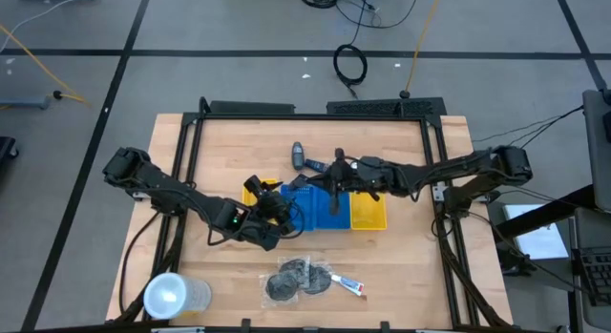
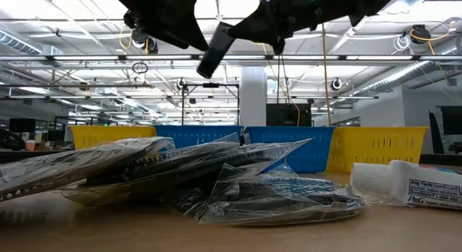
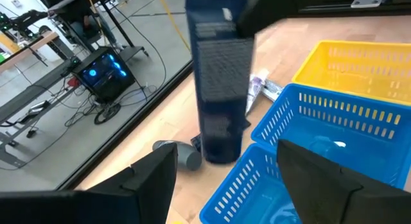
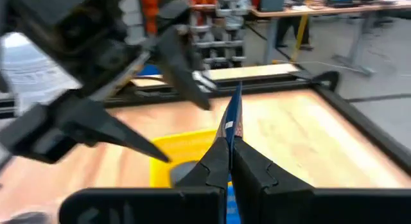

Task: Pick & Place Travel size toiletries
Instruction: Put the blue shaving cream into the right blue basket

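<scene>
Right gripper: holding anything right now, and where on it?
Yes. The right gripper is shut on the flat end of a dark blue tube, which hangs above the blue tray. The left gripper stands open just short of it, holding nothing.

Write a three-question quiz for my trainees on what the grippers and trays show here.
1. True or false: the left gripper is open.
2. What grips the dark tube? A) the left gripper B) the right gripper C) nothing
3. Fill in: the trays between the yellow trays are ___.

Key: 1 true; 2 B, its fingers are shut on the tube's thin end; 3 blue.
</scene>
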Motion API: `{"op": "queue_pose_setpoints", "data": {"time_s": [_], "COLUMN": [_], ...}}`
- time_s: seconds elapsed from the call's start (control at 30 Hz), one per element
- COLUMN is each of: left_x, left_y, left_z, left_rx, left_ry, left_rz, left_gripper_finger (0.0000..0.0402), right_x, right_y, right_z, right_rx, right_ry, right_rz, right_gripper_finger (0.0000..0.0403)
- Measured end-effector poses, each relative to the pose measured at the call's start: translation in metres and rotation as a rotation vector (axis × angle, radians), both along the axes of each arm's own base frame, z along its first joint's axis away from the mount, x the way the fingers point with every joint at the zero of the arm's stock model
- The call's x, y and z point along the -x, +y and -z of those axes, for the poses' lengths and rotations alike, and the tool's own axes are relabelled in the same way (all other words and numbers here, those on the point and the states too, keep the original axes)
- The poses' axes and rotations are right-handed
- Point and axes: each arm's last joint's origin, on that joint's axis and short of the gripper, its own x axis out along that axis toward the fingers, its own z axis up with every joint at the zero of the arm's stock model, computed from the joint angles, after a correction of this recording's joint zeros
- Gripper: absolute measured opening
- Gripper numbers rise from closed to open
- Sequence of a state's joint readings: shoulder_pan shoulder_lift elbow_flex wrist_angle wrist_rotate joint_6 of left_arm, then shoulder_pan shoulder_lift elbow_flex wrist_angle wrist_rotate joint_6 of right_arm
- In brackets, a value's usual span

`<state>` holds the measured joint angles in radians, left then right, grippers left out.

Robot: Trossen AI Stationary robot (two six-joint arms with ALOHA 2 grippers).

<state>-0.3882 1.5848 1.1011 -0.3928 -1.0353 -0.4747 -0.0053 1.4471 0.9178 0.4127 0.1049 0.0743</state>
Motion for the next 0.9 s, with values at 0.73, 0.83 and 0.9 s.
{"op": "queue_pose_setpoints", "data": {"time_s": [0.73,0.83,0.9], "left_x": [-0.002,-0.003,-0.004], "left_y": [0.005,0.009,0.011], "left_z": [0.0,0.0,0.0], "left_rx": [-0.001,0.004,0.006], "left_ry": [-0.004,-0.01,-0.012], "left_rz": [-0.02,-0.035,-0.043], "left_gripper_finger": [0.0267,0.0267,0.0267], "right_x": [0.069,0.07,0.07], "right_y": [0.002,0.002,0.002], "right_z": [0.043,0.046,0.047], "right_rx": [-0.061,-0.062,-0.062], "right_ry": [0.258,0.27,0.271], "right_rz": [0.116,0.113,0.113], "right_gripper_finger": [0.0,0.0,0.0]}}
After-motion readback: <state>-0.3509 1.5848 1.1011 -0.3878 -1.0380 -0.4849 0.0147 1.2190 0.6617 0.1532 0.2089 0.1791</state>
